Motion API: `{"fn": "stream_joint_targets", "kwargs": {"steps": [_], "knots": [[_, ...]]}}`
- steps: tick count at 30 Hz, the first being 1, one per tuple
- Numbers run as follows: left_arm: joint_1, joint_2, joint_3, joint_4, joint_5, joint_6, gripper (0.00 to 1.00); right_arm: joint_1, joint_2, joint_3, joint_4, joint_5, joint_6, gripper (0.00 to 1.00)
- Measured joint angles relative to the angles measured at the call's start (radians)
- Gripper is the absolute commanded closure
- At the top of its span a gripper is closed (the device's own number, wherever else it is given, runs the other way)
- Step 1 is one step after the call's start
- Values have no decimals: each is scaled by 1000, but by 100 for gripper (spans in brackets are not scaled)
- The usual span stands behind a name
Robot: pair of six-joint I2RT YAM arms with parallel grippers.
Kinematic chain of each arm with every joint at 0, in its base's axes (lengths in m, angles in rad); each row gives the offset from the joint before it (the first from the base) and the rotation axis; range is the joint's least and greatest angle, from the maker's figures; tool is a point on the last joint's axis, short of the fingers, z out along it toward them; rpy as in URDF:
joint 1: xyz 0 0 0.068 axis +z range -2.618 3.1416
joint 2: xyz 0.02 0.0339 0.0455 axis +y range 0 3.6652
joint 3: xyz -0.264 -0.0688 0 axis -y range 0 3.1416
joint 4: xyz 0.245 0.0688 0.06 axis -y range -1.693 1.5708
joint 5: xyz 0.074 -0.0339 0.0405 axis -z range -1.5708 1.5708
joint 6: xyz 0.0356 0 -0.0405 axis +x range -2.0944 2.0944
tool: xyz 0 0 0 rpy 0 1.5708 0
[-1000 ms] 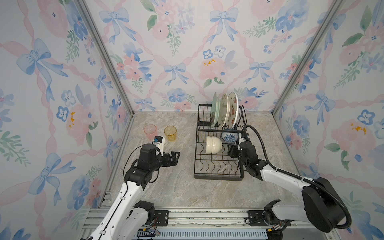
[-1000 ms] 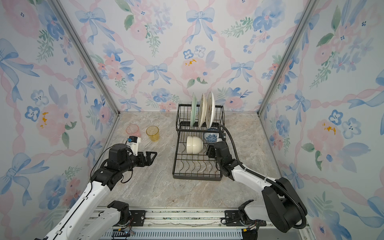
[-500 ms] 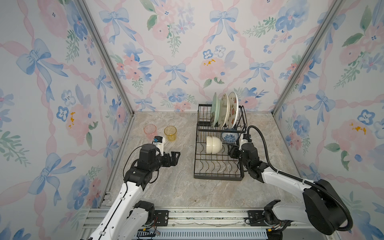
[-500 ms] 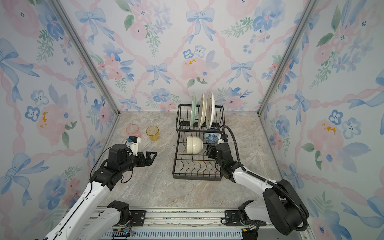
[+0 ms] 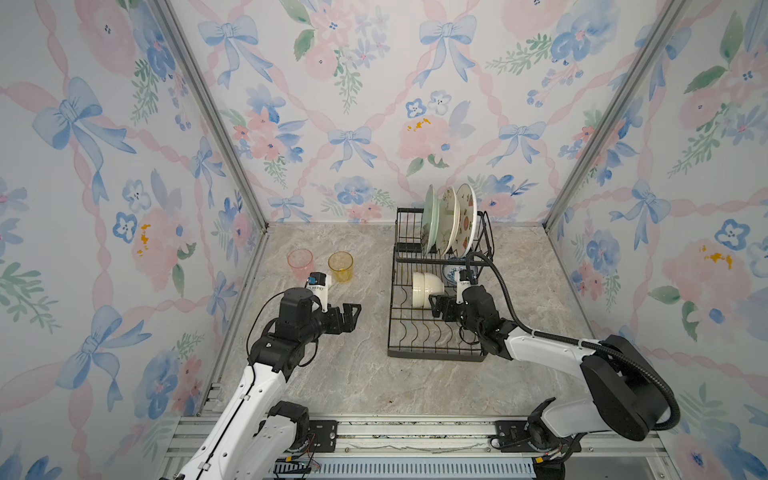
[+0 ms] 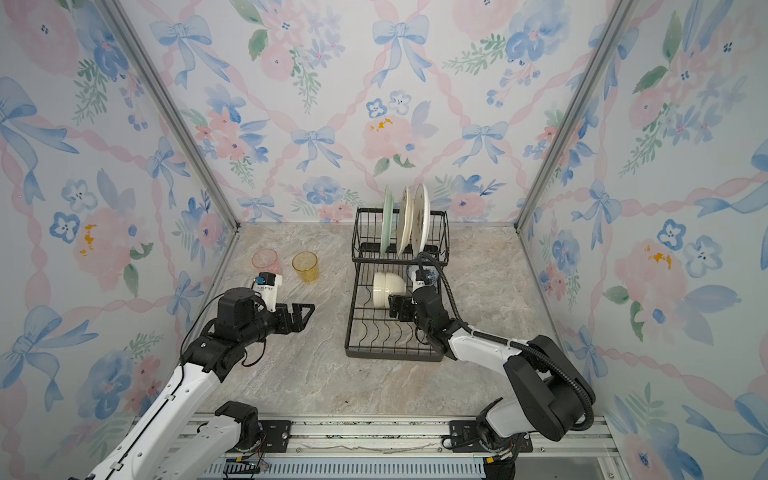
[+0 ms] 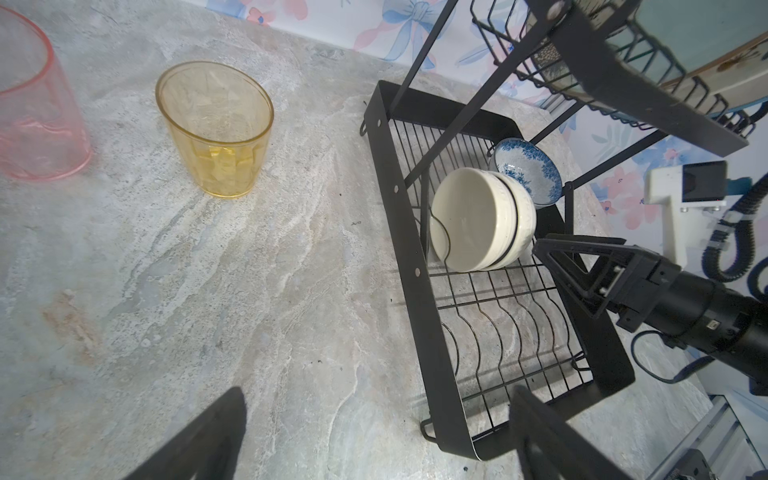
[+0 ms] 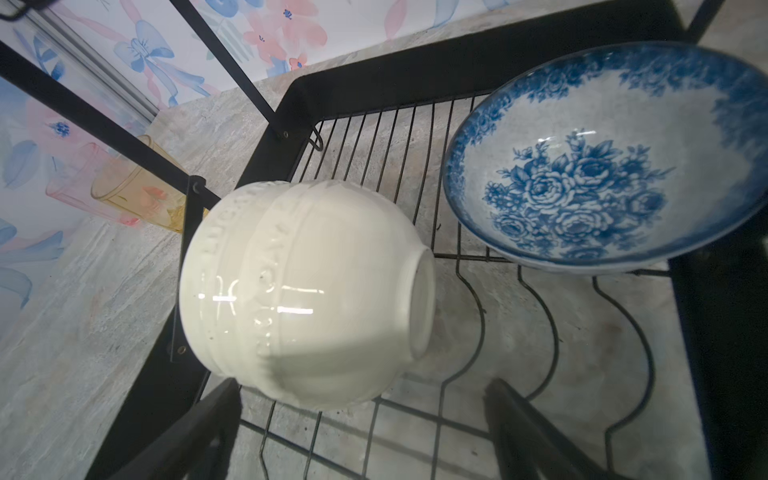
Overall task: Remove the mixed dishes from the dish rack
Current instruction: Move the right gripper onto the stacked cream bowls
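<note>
2 nested cream bowls (image 5: 427, 286) lie on side in rack (image 5: 432, 354) lower tray, axis across, foot toward right gripper (image 5: 435, 306). Right jaws spread, empty, just short of bowls. Left gripper (image 5: 351, 318) spread, empty, well apart.

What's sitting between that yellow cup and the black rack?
Nothing: only bare marble tabletop separates the amber tumbler from the dish rack. The left wrist view shows it plainly, and both top views agree.
</note>
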Motion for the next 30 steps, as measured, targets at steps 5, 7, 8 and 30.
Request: {"fn": "stream_joint_targets", "kwargs": {"steps": [5, 7, 8, 30], "knots": [[-4, 0, 0, 0, 0, 0, 2, -9, 61, 19, 15, -53, -27, 6], [-6, 0, 0, 0, 0, 0, 2, -9, 71, 28, 23, -66, -41, 6], [-6, 0, -1, 0, 0, 0, 2, -11, 76, 33, 27, -68, -46, 6], [-5, 1, -3, 0, 0, 0, 2, -37, 138, 58, 98, -113, -130, 32]]}}
